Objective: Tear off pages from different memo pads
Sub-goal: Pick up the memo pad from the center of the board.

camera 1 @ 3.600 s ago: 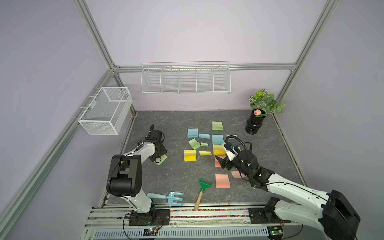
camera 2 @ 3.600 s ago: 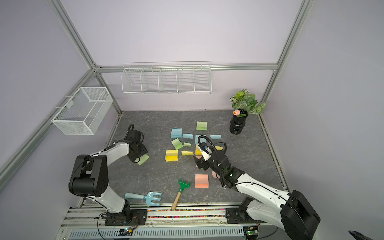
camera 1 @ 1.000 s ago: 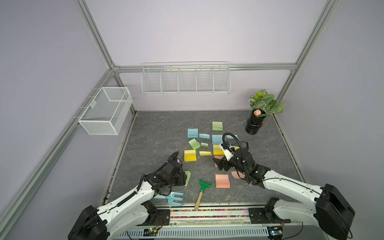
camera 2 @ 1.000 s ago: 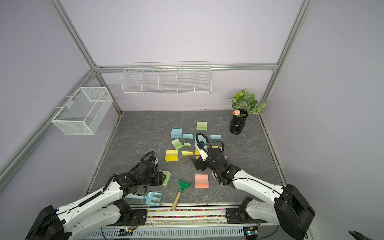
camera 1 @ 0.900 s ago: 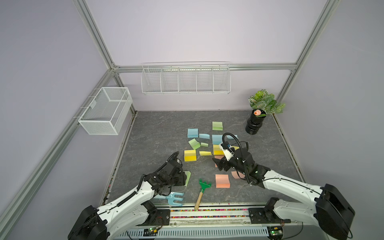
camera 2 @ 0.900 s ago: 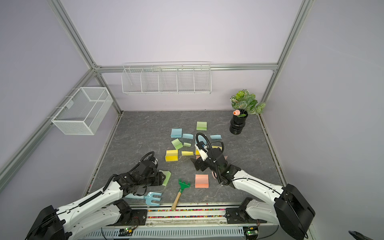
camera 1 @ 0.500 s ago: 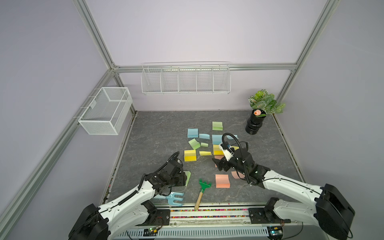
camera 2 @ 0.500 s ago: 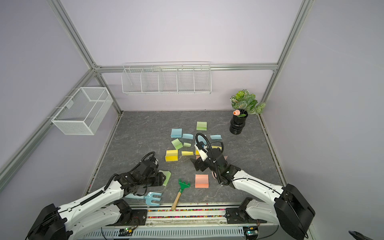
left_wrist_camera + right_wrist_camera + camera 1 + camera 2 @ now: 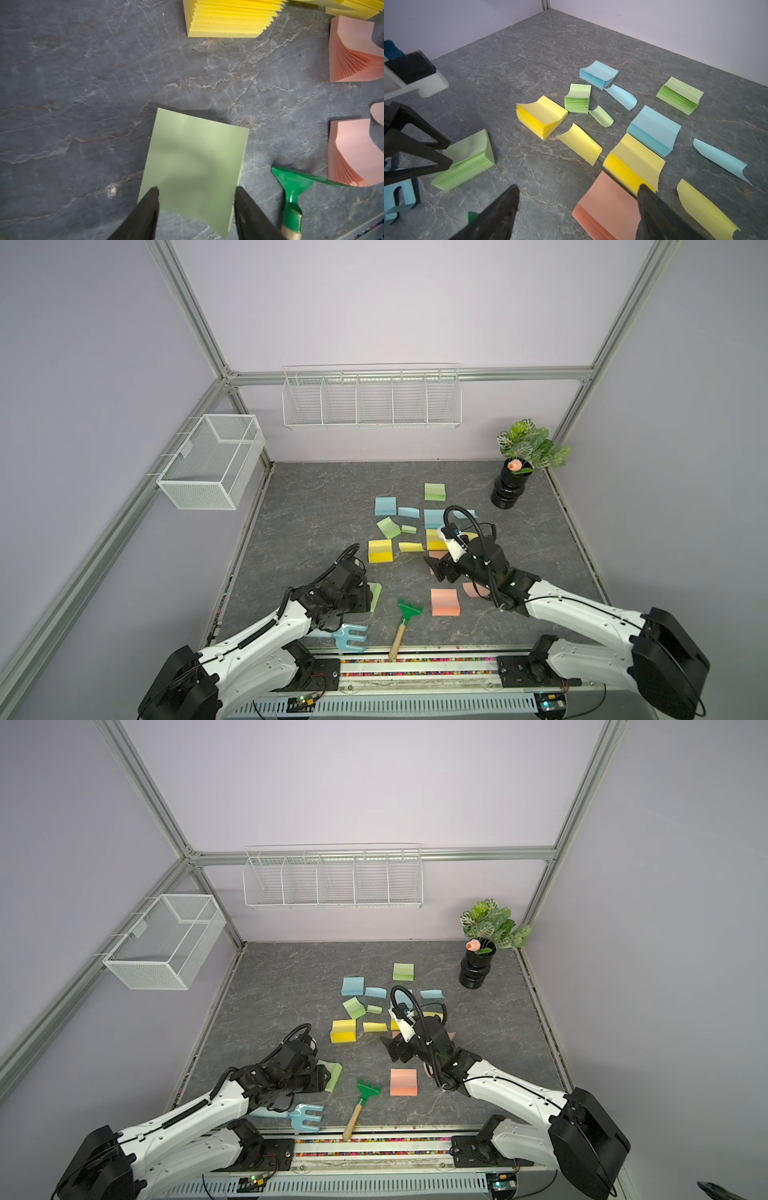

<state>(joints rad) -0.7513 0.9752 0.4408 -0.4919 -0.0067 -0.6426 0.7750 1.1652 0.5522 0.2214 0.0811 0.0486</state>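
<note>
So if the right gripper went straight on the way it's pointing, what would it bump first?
Probably the salmon-orange memo pad, just ahead of the open right gripper. The yellow memo pad lies past it. Depth is unclear.

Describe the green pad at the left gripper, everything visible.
The green pad is a thick square block of pale green paper sheets, stacked edges showing along one side. Its top sheet is lifted and creased. It is tilted, low over the grey table near the front, apart from the nearest yellow pad; contact with the table is unclear. The left gripper has a black finger at each of two opposite sides, apparently clamping it.
</note>
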